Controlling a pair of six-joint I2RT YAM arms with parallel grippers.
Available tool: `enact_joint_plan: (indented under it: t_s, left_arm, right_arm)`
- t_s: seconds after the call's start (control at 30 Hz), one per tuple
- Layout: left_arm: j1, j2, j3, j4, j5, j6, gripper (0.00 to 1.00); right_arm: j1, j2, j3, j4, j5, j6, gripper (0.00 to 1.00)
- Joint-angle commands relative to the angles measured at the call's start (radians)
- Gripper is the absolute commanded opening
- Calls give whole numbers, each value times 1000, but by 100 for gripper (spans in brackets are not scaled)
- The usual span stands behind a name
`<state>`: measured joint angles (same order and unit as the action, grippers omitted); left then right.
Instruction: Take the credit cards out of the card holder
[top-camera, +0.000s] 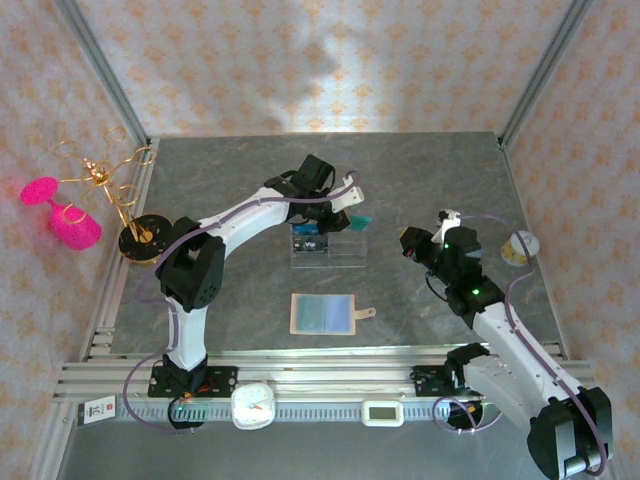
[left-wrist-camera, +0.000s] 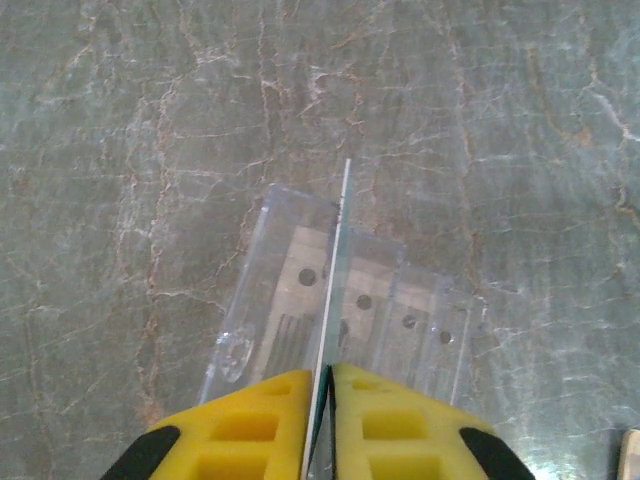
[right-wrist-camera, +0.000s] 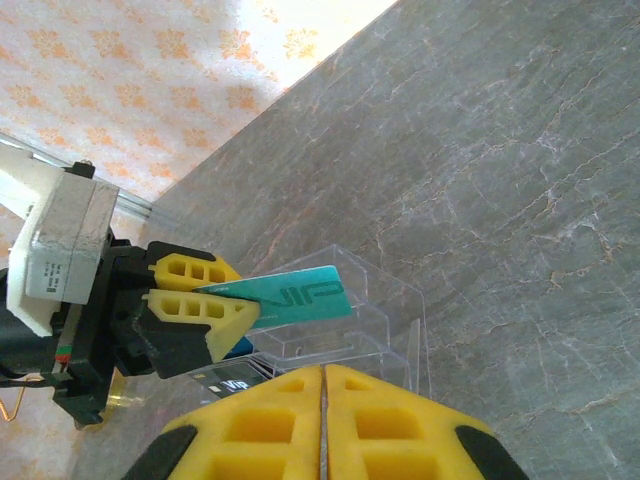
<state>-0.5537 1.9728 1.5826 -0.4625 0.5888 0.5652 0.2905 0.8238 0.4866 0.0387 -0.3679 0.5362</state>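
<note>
Pinches teal card (right-wrist-camera: 300, 297) tight in left hand (left-wrist-camera: 320, 385), edge-on above clear tray (top-camera: 328, 247). Hovers right hand (right-wrist-camera: 323, 380) pressed together, empty, beside tray's right edge. Shows wallet (top-camera: 322, 314) open nearer front edge, bare desk (top-camera: 250, 325) around it.

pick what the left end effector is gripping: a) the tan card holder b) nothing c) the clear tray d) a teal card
d: the left end effector is shut on the teal card over the clear tray, while the card holder lies open on the table.
</note>
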Motion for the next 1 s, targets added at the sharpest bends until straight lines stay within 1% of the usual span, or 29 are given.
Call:
enact_joint_plan:
  t_s: [0.0, 0.13, 0.2, 0.3, 0.37, 0.47, 0.53, 0.57, 0.6, 0.63, 0.73, 0.8, 0.83, 0.87, 0.93, 0.97]
  left_arm:
    - [0, -19, -21, 37, -48, -15, 17]
    - [-5, -22, -23, 40, -72, -23, 23]
    - [-6, -30, -30, 50, -78, -31, 24]
    - [-5, -58, -50, 88, -62, -56, 24]
    - [-5, -113, -76, 138, -41, -88, 25]
    - [-6, -202, -149, 259, 11, -180, 26]
    - [-6, -290, -254, 419, 53, -301, 30]
    - [-9, -344, -314, 505, 54, -370, 32]
    - [-12, -398, -390, 612, 51, -460, 35]
    - [-12, -451, -464, 703, 46, -537, 36]
    - [-12, -610, -670, 886, -11, -756, 39]
    - [-12, -724, -800, 938, -84, -867, 40]
    - [-12, -786, -869, 957, -111, -913, 42]
    - [-12, -838, -924, 961, -131, -952, 43]
    - [-13, -961, -1034, 948, -203, -1038, 47]
    - [-14, -1007, -1072, 933, -224, -1065, 48]
  right_arm:
    - [-8, -6, 37, 23, -15, -20, 9]
    - [-6, -8, 40, 21, -21, -22, 9]
    - [-7, -8, 43, 20, -25, -22, 10]
    - [-7, -6, 49, 12, -27, -28, 15]
    - [-7, 2, 52, 10, -42, -36, 21]
    - [-6, 32, 50, 25, -112, -57, 31]
    - [0, 64, 44, 42, -189, -75, 39]
    - [14, 80, 43, 41, -202, -83, 41]
    - [51, 97, 43, 31, -182, -95, 43]
    - [118, 112, 45, 19, -144, -110, 44]
    - [332, 180, 57, -9, -14, -130, 46]
    - [448, 236, 62, -8, 39, -125, 46]
    - [510, 271, 65, -5, 72, -125, 46]
    - [565, 300, 69, -2, 104, -127, 46]
    - [683, 392, 101, -9, 190, -133, 45]
    - [726, 438, 124, -21, 221, -138, 44]
